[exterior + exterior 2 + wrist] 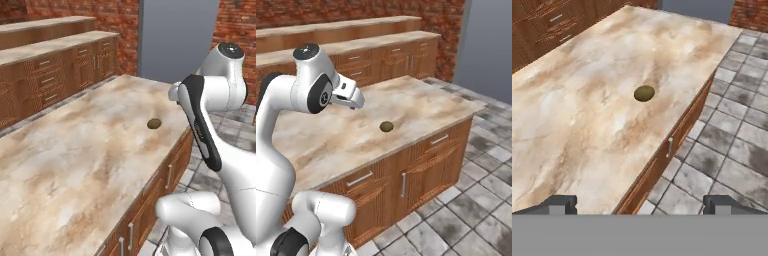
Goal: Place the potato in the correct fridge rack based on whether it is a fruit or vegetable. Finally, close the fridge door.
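While the potato (pixel 154 123) lies alone on the marbled table (pixel 75 165), near the long edge above the wooden drawer fronts (pixel 406 175), nothing of the task looks done yet; it rests bare on the stone, well apart from the arm. In the hand view the potato (pixel 644 93) sits up the middle of the picture, and the two fingers (pixel 558 204) rise far apart at the bottom corners, spread wide and holding nothing; the gripper (pixel 639 205) hangs above the table's edge, short of the potato. The step in hand, as I judge it, is the reach for the pick-up; the next move calls for bringing the hand forward and down until the spread fingers straddle the small rounded lump, then closing gently, since it may roll.
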